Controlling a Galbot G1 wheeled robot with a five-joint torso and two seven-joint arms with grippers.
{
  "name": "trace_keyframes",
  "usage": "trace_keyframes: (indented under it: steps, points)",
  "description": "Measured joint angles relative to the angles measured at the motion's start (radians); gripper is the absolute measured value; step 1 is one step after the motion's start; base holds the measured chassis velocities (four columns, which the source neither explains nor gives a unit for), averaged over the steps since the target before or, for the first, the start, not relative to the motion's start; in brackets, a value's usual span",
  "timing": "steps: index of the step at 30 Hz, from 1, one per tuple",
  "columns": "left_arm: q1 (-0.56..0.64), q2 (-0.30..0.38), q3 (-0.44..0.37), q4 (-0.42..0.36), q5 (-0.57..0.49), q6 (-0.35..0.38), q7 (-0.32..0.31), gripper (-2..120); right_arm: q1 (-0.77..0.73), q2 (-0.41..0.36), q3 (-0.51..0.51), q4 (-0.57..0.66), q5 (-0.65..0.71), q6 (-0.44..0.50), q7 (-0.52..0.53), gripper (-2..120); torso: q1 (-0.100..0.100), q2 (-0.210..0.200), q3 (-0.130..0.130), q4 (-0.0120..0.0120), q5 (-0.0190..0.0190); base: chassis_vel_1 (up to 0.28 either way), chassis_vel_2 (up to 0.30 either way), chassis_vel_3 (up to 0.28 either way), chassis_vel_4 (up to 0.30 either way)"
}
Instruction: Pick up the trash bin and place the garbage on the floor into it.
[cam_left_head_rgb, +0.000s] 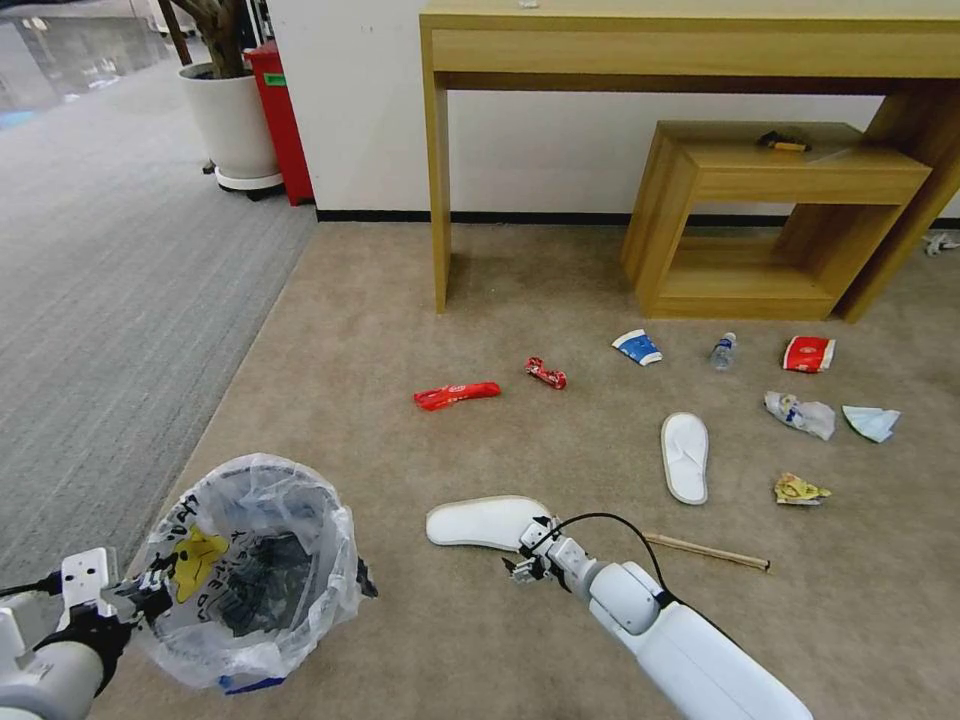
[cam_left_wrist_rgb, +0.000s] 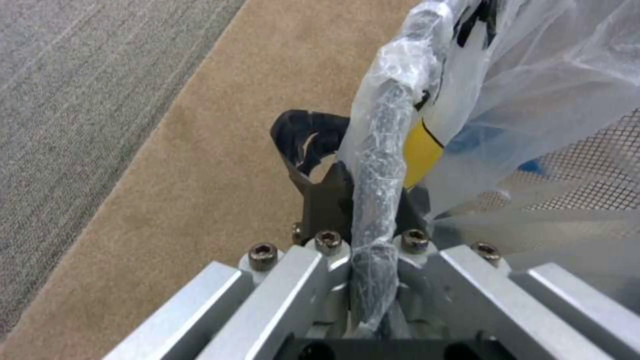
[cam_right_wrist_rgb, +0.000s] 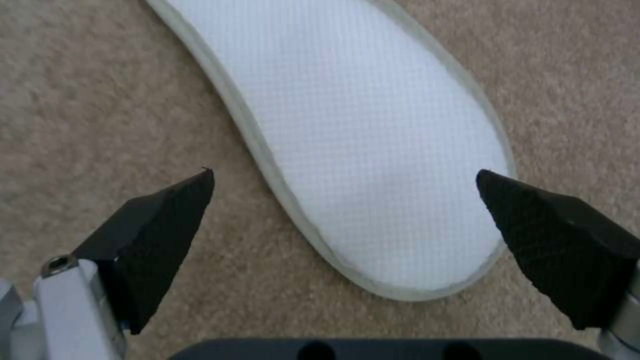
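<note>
My left gripper (cam_left_head_rgb: 150, 590) is shut on the rim of the trash bin (cam_left_head_rgb: 250, 570), a dark bin lined with a clear bag printed black and yellow. The left wrist view shows the bag-wrapped rim (cam_left_wrist_rgb: 380, 165) clamped between the fingers (cam_left_wrist_rgb: 320, 190). My right gripper (cam_left_head_rgb: 525, 562) hangs open just over one end of a white slipper (cam_left_head_rgb: 485, 522), its pads (cam_right_wrist_rgb: 167, 225) on either side of that slipper (cam_right_wrist_rgb: 373, 125). On the beige floor (cam_left_head_rgb: 380, 300) lie another slipper (cam_left_head_rgb: 685, 457), a stick (cam_left_head_rgb: 705, 550), red wrappers (cam_left_head_rgb: 456, 395), a cup (cam_left_head_rgb: 637, 347), a bottle (cam_left_head_rgb: 723, 351), a carton (cam_left_head_rgb: 808, 354) and a mask (cam_left_head_rgb: 871, 422).
A wooden desk (cam_left_head_rgb: 690, 50) and a low wooden shelf (cam_left_head_rgb: 780, 210) stand against the far wall. A white plant pot (cam_left_head_rgb: 230, 120) and a red box (cam_left_head_rgb: 278, 120) are at the back left. Grey ribbed carpet (cam_left_head_rgb: 110, 280) runs along the left.
</note>
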Motion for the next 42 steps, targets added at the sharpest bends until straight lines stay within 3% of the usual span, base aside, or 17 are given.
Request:
trace_keyframes:
  steps: [15, 27, 42]
  points:
    - [-0.001, 0.006, -0.003, -0.002, -0.003, 0.000, 0.003, 0, 0.094, 0.101, -0.002, -0.158, -0.055, 0.049, -0.010, 100, 0.000, 0.000, 0.000, 0.0001, -0.0001, 0.000, 0.000, 0.000, 0.000]
    - [-0.002, 0.008, -0.002, 0.007, -0.004, 0.000, 0.008, 0, 0.031, 0.071, -0.048, -0.055, 0.003, -0.002, 0.000, 100, 0.000, 0.000, 0.000, 0.0000, 0.0000, 0.000, 0.000, 0.000, 0.000]
    - [-0.008, 0.008, 0.002, 0.008, -0.003, 0.000, 0.008, 0, 0.087, 0.123, -0.008, -0.196, -0.071, 0.024, -0.004, 100, 0.000, 0.000, 0.000, -0.0001, 0.0000, 0.000, 0.000, 0.000, 0.000]
